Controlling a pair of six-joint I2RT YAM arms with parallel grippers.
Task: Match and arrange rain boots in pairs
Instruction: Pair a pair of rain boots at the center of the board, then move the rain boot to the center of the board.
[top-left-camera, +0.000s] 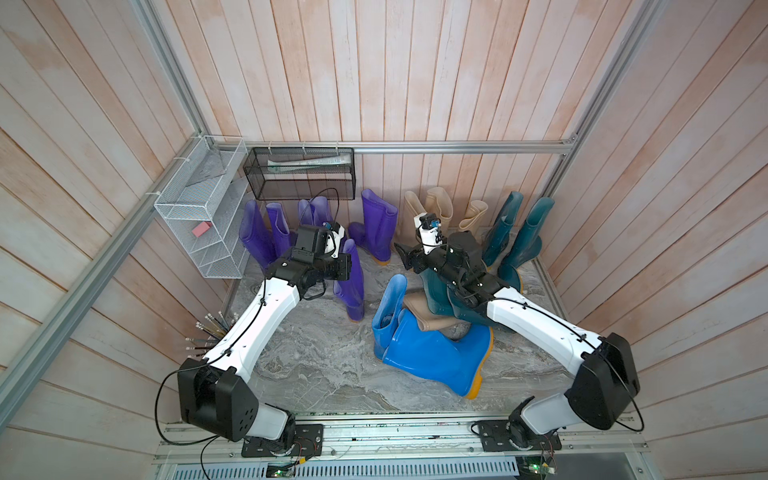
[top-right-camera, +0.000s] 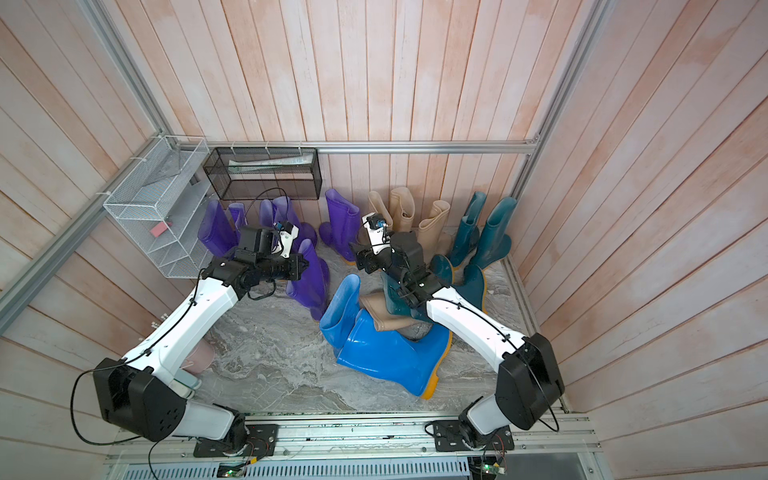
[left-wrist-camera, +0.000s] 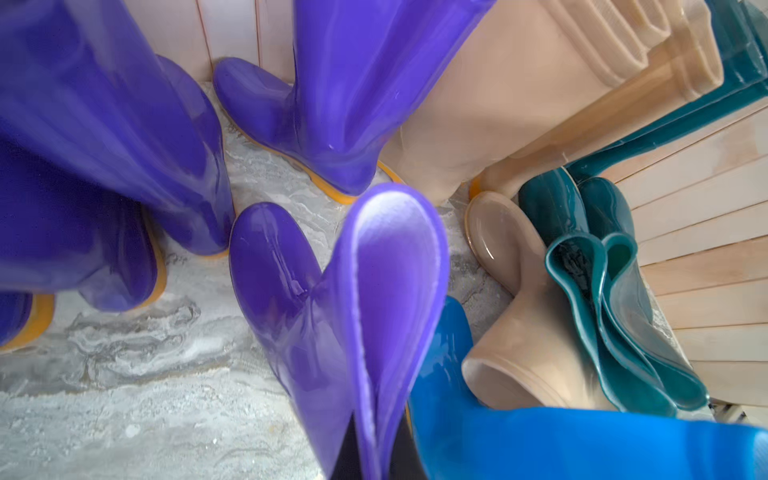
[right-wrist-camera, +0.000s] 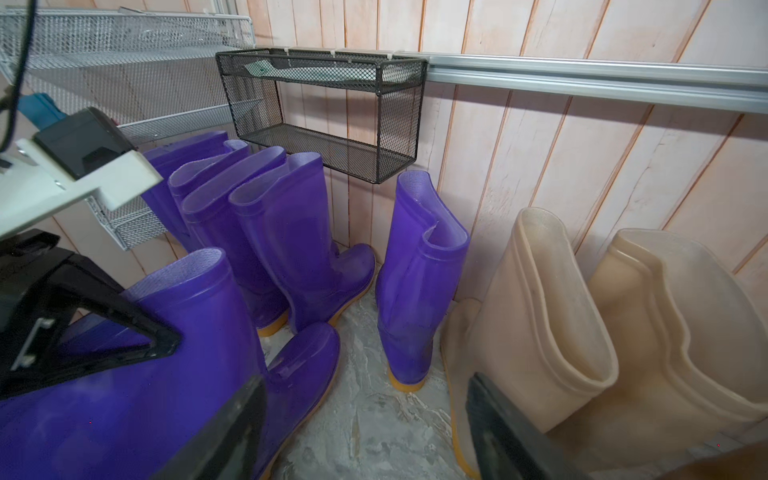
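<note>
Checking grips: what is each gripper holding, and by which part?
The left gripper is shut on the purple boot, pinching the top rim of its shaft. The right gripper is open, holding nothing.

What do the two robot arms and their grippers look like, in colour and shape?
The left arm and right arm have white shells on the long links and bulky black housings at the joints. A thin black cable runs along each. The left gripper and right gripper are black, with flat angular fingers.
</note>
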